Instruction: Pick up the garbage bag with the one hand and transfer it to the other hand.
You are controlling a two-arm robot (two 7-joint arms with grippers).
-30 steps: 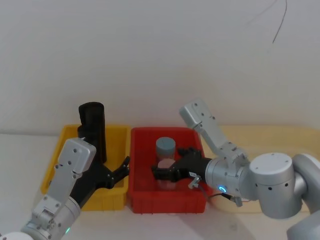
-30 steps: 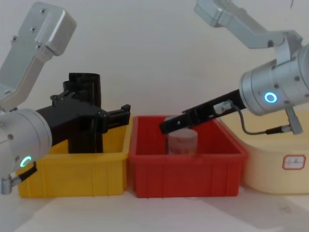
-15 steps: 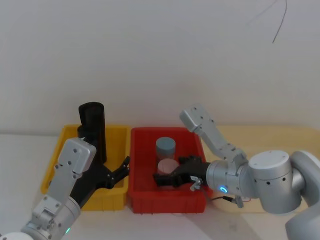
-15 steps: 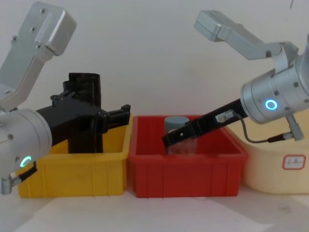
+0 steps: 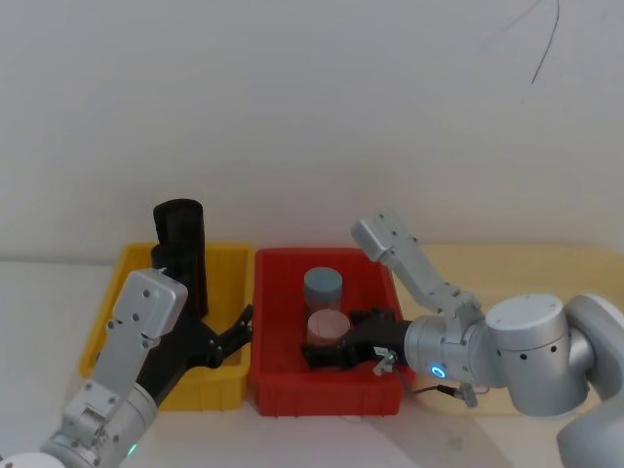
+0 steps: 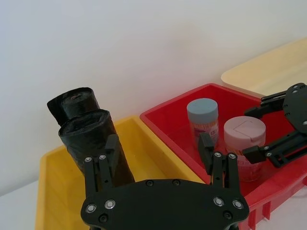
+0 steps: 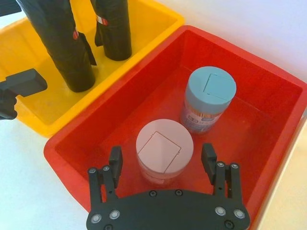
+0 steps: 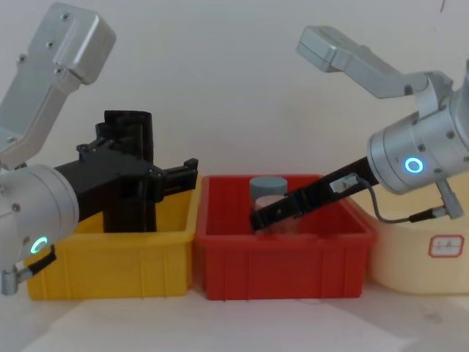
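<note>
**White-walled station: nothing held at time of check**

Plain white wall stood behind a white desk. A yellow bin sat toward the desk's left edge, with a red bin just beside it on the right. A pale cream bin stood by the desk's right edge, next to the red bin.

Item 1. The garbage bag, a black glossy roll, stood on end inside the yellow bin, its top well above the rim. A second black roll stood just behind it, nearer the bin's far edge. This second roll carried a small red-and-white label.

Item 2. The left gripper, its wrist lit green-teal, hovered over the front part of the yellow bin, on the near side of the bag. Its fingers were spread wide with nothing between them. In the left wrist view one finger lined up with the bag's side. Whether the two touched could not be told.

Item 3. The right gripper, its wrist lit blue, was lowered into the red bin. Its fingers were spread on either side of a pink-lidded jar. A narrow gap showed on each side of the jar, so nothing was pinched. A blue-lidded jar stood just behind the pink one, toward the red bin's far edge.
</note>
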